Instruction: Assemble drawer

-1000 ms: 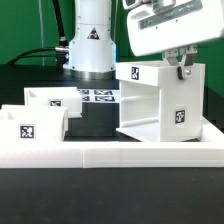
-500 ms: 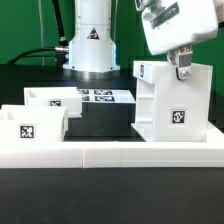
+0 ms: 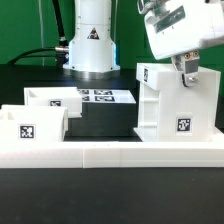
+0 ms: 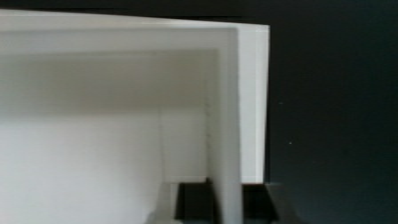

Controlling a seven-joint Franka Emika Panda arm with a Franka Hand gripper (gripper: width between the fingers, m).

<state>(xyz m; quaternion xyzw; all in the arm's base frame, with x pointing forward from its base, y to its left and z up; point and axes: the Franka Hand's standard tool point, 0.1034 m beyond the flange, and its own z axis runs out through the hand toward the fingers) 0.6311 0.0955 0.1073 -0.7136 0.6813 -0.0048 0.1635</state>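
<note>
The drawer's large white hollow casing (image 3: 178, 105) stands at the exterior view's right, with black-and-white tags on its faces. My gripper (image 3: 186, 72) comes down from above and is shut on the casing's upper wall. In the wrist view the thin white wall (image 4: 237, 120) runs between my two dark fingers (image 4: 192, 202), with the casing's hollow inside beside it. Two smaller white box trays sit at the exterior view's left, one in front (image 3: 35, 127) and one behind (image 3: 55, 100).
The long low white rail (image 3: 110, 152) runs across the front of the table. The marker board (image 3: 97, 97) lies flat at the back by the arm's white base (image 3: 90, 45). Black cables hang at the back left.
The casing has swung and shifted toward the exterior view's right in my grip, its front face now squarer to the camera. The two trays have not moved.
</note>
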